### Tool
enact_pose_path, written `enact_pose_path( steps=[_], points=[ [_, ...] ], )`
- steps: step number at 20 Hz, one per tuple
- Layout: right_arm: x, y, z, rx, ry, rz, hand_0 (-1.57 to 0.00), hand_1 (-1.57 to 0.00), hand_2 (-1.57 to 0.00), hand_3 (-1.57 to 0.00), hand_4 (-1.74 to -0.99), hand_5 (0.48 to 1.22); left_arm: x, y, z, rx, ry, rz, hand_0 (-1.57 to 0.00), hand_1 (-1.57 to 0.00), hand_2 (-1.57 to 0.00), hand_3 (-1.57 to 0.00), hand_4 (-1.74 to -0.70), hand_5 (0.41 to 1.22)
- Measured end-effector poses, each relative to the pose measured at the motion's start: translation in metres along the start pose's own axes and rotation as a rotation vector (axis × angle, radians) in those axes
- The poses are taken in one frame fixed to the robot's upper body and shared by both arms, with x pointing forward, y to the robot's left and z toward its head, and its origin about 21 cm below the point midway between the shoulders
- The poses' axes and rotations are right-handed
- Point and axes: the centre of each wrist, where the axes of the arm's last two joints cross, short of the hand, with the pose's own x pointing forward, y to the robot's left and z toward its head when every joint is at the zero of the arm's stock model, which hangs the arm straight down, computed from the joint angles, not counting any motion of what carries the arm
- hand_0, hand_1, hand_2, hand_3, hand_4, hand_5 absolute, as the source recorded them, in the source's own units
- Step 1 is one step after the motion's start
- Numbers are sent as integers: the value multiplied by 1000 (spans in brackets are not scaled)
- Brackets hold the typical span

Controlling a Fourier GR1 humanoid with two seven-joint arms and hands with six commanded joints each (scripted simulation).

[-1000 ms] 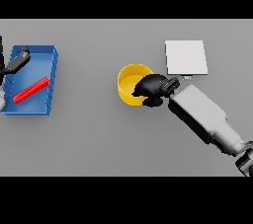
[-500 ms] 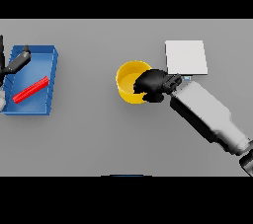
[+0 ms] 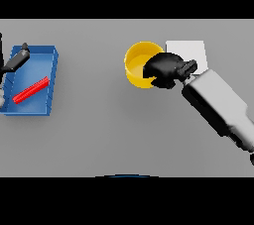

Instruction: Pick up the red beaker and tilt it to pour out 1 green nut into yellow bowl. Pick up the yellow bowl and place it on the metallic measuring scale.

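— So, where, the yellow bowl [image 3: 137, 65]?
— In the air above the grey counter [image 3: 109, 130], upright, its right rim beside the far-left part of the metallic measuring scale [image 3: 191, 54]. Not resting on top of the scale, as far as can be told.
— And gripped by what?
— By the right robot hand [image 3: 165, 69], dark, fingers curled over the bowl's right rim, clamped on it. White and grey forearm [image 3: 218, 105] running off from the bowl toward the lower right.
— Anything inside the bowl?
— Cannot tell; only yellow showing on the uncovered part, the rest hidden under the hand.
— Red beaker?
— Well to the left of the bowl, a long red beaker [image 3: 31, 90] lying tilted inside a blue tray [image 3: 49, 85].
— And the other side?
— Left robot hand [image 3: 17, 60] at the far left of the bowl, over the tray's upper-left corner, mostly cut off by the edge. Fingers too unclear to judge.
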Motion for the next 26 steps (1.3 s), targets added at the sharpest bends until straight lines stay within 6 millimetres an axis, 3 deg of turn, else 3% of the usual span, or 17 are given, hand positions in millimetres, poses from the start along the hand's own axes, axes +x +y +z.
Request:
enact_pose_path(
  steps=[2, 4, 9, 13, 16, 20, 23, 26],
  points=[
    [-6, -7, 2, -20, 56, -21, -1570, -1570, -1482, -1283, -1741, 1220, 1, -2, -1, -3, 18, -15, 1, 1, 1, 1, -742, 704],
    [-25, -10, 15, -43, 80, -24, -1570, -1570, -1504, -1239, -1741, 1221, 0, -3, 3, -6, 0, -15, 1, 1, 1, 1, -744, 710],
    [-65, -14, 25, -113, 206, -43, -1571, -1571, -1527, -1192, -1741, 1221, -2, 2, 2, 4, 31, -7, 1, 1, 1, 1, -738, 703],
    [-92, -3, 28, -132, 273, -102, -1571, -1571, -1506, -1176, -1741, 1221, 5, 3, 5, -3, 18, -11, 1, 1, 1, 1, -728, 691],
    [-111, 10, 30, -140, 315, -104, -1571, -1571, -1459, -1259, -1741, 1221, -1, 1, 6, -6, 18, -15, 1, 1, 1, 1, -722, 684],
    [-125, 30, 24, -128, 354, -143, -1571, -1571, -1396, -1362, -1741, 1221, 0, 2, 6, 3, 24, -17, 1, 1, 1, 1, -722, 681],
    [-131, 38, 23, -124, 370, -167, -1571, -1571, -1379, -1331, -1741, 1221, 0, 3, 7, -2, 28, -22, 1, 1, 1, 1, -725, 676],
    [-132, 43, 22, -125, 336, -186, -1571, -1571, -1345, -1403, -1741, 1221, 0, 1, 7, -4, 29, -15, 1, 1, 1, 1, -726, 673]
  ],
)
